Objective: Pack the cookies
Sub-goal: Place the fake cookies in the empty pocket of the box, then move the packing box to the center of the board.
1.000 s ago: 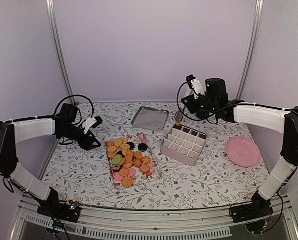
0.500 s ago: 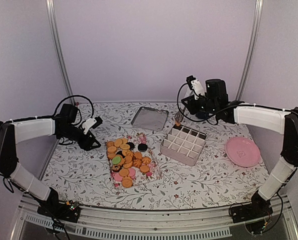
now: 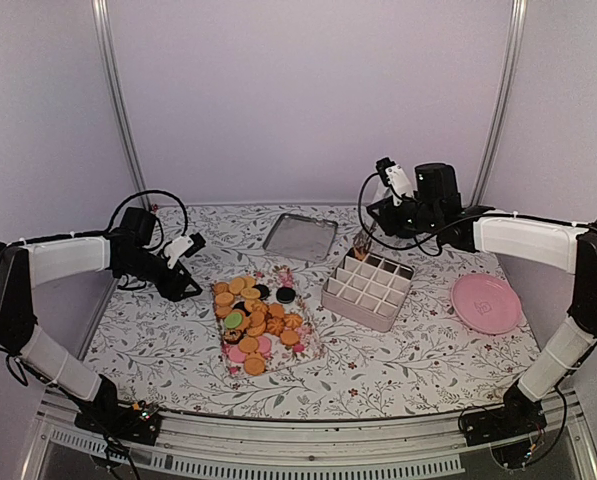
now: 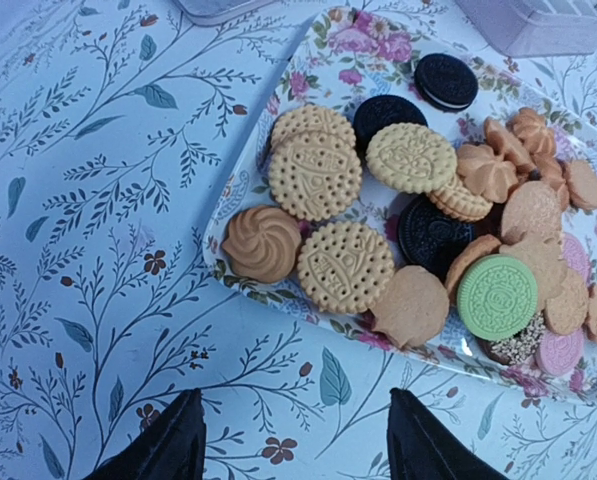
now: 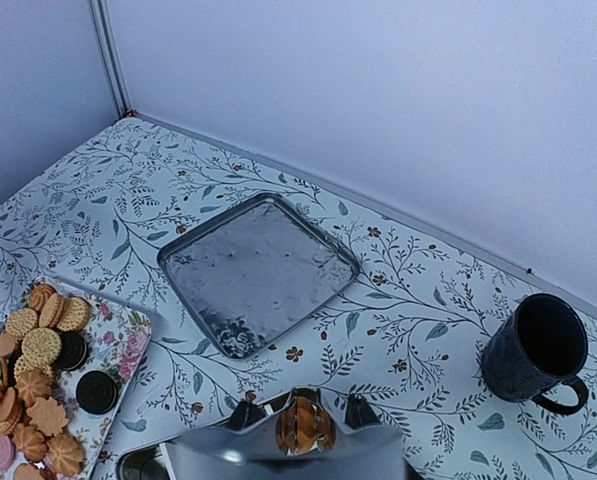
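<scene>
The cookies point(image 3: 253, 320) lie piled on a floral tray point(image 3: 313, 352) at the table's middle; in the left wrist view they show as golden, black, pink and one green cookie point(image 4: 496, 296). My left gripper point(image 3: 185, 285) is open and empty, just left of the tray point(image 4: 250, 280). My right gripper point(image 3: 361, 243) is shut on metal tongs that grip an orange-golden cookie point(image 5: 305, 424), held over the far left corner of the white divided box point(image 3: 368, 288).
A metal tray point(image 3: 300, 236) lies at the back, also in the right wrist view point(image 5: 258, 270). A dark mug point(image 5: 538, 352) stands at the back right. A pink plate point(image 3: 486, 303) lies right of the box.
My right gripper has shifted slightly right and down with the cookie, toward the box's far corner. The left arm has not moved.
</scene>
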Robot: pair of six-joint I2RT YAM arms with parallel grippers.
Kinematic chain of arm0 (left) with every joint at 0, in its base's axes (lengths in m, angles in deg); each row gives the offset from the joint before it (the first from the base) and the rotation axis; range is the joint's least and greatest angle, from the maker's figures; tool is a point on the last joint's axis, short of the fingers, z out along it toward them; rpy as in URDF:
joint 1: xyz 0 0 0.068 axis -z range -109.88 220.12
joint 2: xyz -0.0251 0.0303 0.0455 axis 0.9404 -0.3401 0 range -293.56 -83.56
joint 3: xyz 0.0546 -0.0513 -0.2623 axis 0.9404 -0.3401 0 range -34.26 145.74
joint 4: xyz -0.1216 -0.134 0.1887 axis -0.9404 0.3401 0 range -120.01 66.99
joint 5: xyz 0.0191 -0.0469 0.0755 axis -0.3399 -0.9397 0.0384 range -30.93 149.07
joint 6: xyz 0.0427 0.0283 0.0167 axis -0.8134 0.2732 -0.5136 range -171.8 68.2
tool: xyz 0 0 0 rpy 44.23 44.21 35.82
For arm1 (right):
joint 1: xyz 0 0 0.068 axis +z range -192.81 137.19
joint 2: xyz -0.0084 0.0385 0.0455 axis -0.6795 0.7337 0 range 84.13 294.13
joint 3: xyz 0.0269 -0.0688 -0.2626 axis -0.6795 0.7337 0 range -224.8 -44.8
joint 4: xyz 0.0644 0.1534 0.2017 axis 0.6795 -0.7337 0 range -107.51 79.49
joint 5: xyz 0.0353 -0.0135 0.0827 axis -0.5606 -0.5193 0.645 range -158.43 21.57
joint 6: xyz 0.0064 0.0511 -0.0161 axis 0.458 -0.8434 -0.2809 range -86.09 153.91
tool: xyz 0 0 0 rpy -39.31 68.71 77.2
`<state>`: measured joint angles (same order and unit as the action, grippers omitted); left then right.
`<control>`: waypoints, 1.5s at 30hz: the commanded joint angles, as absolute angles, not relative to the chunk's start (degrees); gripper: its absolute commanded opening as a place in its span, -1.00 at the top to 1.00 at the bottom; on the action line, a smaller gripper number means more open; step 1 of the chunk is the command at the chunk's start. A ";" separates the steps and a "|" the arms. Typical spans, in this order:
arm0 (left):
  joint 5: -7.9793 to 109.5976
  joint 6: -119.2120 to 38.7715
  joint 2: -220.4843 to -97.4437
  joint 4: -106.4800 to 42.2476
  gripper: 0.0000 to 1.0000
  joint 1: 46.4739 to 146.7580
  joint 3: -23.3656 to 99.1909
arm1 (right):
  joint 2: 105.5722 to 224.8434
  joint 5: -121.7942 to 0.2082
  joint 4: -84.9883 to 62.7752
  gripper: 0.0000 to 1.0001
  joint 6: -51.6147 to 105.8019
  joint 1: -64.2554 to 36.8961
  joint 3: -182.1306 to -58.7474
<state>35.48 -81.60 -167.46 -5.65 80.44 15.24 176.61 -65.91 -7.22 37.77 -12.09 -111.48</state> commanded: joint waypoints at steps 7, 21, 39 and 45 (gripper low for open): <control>35.13 -81.26 -166.92 -5.31 -0.29 79.96 16.63 | 176.76 -64.84 -4.27 0.15 37.16 -12.31 -111.68; 35.03 -81.28 -166.73 -5.23 -0.28 79.96 16.55 | 174.32 -66.08 -4.22 0.24 36.37 -16.97 -111.86; 33.83 -80.70 -166.85 -5.23 -0.27 80.05 16.60 | 171.26 -73.98 1.50 0.40 35.66 -21.22 -103.96; 34.19 -80.79 -166.22 -5.11 -0.27 80.05 16.20 | 176.90 -74.34 5.29 0.44 34.20 -21.25 -106.56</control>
